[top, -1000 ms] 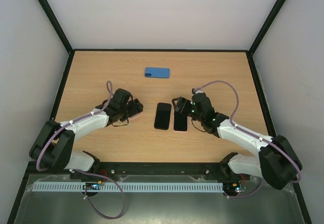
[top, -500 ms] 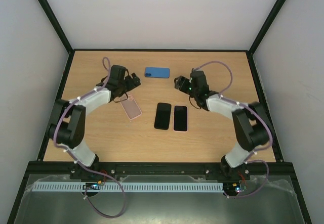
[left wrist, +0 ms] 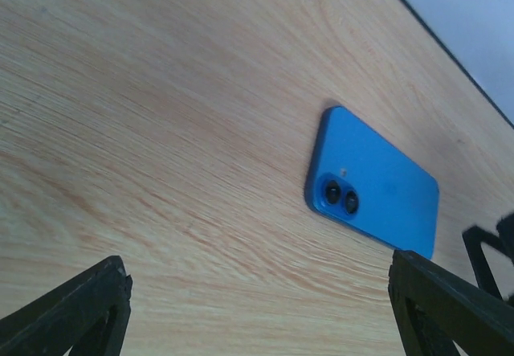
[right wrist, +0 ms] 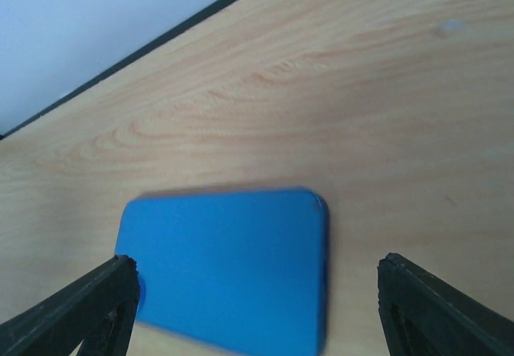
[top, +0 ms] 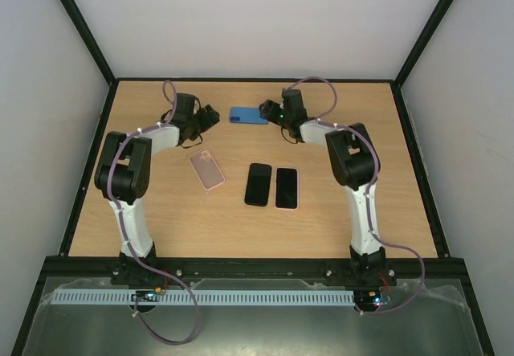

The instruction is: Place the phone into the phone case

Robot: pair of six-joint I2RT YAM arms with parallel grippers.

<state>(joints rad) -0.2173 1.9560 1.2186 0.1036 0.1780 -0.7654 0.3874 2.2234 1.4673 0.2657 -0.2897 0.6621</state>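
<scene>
Clearly, each spread open, the left hand (top: 207, 118) and right hand (top: 269, 113) flank the flat blue phone (top: 249, 115) near the table's (top: 161, 227) far edge, well apart from the clear pink case (top: 207, 169); both closing could knock it skidding.

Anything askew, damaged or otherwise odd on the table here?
Nothing damaged or spilled. Only the pink case lies skewed, unlike the black phone and pink-edged phone lying parallel beside it. The blue phone lies back up, crosswise, at the far side.
</scene>
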